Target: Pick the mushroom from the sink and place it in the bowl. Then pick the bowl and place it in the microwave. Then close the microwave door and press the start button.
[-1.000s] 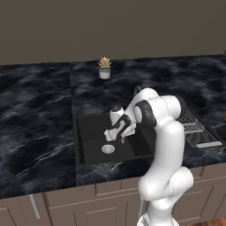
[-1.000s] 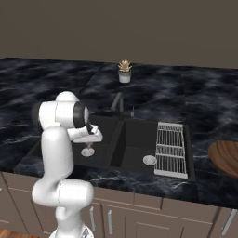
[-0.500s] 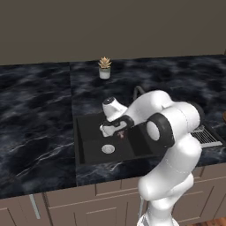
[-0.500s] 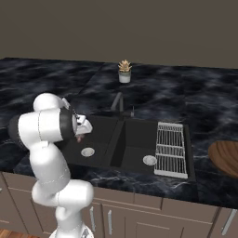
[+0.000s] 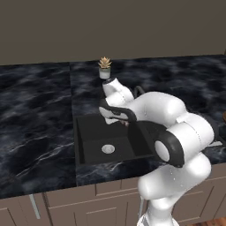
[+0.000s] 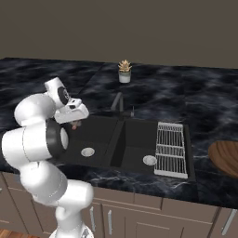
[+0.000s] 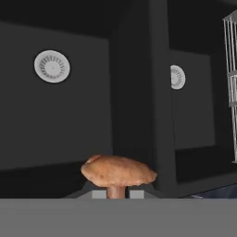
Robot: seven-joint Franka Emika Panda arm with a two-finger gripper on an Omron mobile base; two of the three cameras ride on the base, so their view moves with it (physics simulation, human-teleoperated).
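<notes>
The mushroom [image 7: 118, 170], an orange-tan cap on a reddish-brown stem, sits between my fingertips in the hand view. My gripper [image 7: 116, 194] is shut on its stem. From the base views the gripper [image 5: 122, 121] [image 6: 75, 122] hangs over the left basin of the black sink [image 5: 88, 132] [image 6: 132, 139], level with the counter's rim, and a brown bit of the mushroom [image 6: 75, 124] peeks out under it. The dark wood bowl [image 6: 225, 158] rests on the counter at the far right edge, cut off by the frame. The microwave and its door are out of view.
Each basin has a round silver drain [image 5: 108, 149] [image 6: 149, 160]. A wire rack [image 6: 171, 148] lies along the sink's right side. The dark faucet [image 6: 118, 102] rises behind the sink, with a small potted plant [image 5: 104, 67] further back. Dark marble counter surrounds it all.
My hand has risen out of the left basin with the mushroom held, and the arm has swung and folded so the elbow now sits low and near the cameras.
</notes>
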